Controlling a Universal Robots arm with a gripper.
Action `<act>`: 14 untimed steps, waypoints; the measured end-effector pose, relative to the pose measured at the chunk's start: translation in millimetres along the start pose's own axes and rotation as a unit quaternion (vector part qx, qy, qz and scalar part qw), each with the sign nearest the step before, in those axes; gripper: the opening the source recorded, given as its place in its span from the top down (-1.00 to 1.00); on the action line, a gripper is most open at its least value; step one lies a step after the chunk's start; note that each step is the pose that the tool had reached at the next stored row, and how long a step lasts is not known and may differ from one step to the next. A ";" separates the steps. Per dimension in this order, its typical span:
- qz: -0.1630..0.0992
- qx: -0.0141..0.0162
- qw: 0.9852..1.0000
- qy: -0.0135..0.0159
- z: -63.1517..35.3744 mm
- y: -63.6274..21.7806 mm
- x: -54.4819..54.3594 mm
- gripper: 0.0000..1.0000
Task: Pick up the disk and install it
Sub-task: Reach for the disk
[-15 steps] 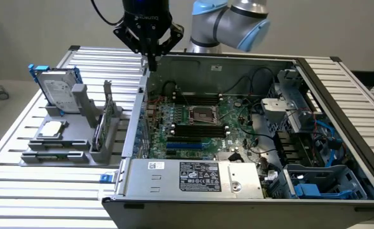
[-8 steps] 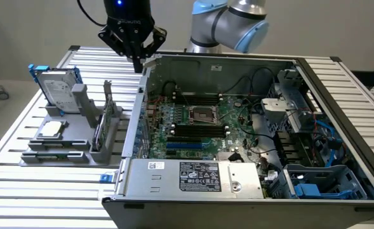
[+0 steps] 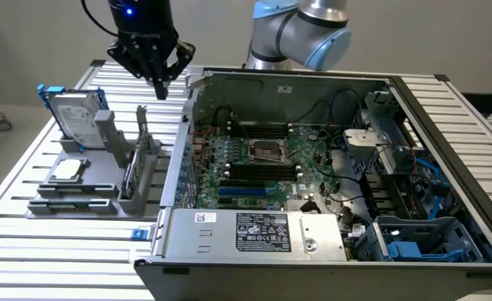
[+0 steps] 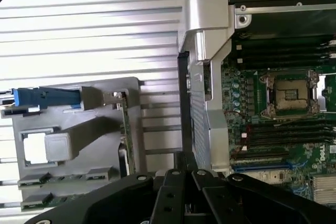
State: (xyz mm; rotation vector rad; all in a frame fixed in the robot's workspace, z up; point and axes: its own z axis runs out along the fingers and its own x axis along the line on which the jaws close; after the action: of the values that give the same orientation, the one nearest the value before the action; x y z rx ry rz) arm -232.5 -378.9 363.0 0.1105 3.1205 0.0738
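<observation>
- Aluminium slats make up the bench point(image 3: 62, 257); I see nothing fixing the grey holder to it, so a sideways knock could slide the whole rack.
- The open computer case point(image 3: 313, 78) fills the centre and right of the exterior view. Its wall on the exterior view's left stands near the pincer, and a drift that way risks striking metal.
- In the grey holder point(image 3: 78, 204), lower left, the upright circuit card point(image 3: 141, 150) could be clipped.
- The disk point(image 3: 77, 119) stands upright in its blue carrier at the left, untouched; a skewed grasp could tip it.
- The pincer point(image 3: 160, 93), upper left, is fully closed and empty, well apart from the disk; closed tips would jab the disk, not straddle it.
</observation>
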 end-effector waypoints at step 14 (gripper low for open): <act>0.000 0.001 1.000 0.000 11.8 6.3 64.6 0.79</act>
State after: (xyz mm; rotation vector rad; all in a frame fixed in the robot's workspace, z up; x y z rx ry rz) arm -296.2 -367.5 350.4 0.1106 3.1204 0.0719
